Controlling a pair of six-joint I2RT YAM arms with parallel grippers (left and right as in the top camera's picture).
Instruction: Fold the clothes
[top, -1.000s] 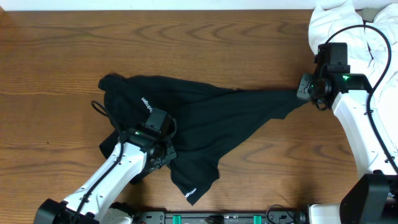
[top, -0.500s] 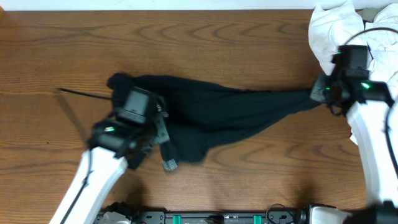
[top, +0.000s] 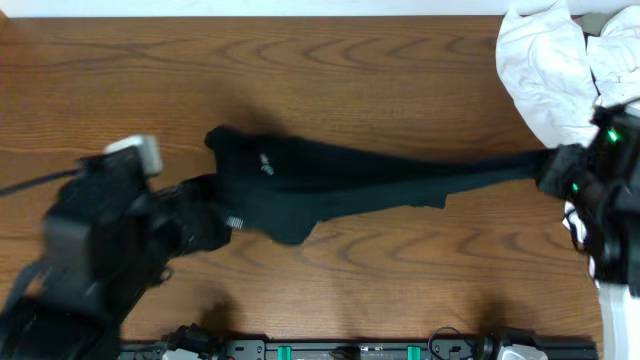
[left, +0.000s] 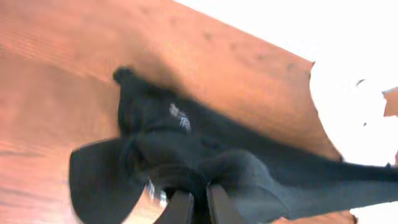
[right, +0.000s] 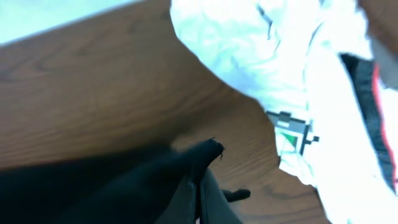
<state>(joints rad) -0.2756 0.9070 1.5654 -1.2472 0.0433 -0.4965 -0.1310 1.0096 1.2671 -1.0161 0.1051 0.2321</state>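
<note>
A garment (top: 330, 185) stretches left to right across the middle of the desk (top: 300, 60), its bulk bunched towards the left and a narrow end running out to the right. The left pincer (top: 215, 215) is at the bunched end, on its near side, with cloth between its fingers (left: 180, 208). The right pincer (top: 555, 170) is at the far right, the narrow end caught in it (whether the cloth's middle touches the desk cannot be told). Behind the right pincer, a heap of clothes (top: 545, 70) fills the desk's far right corner, apart from the garment.
</note>
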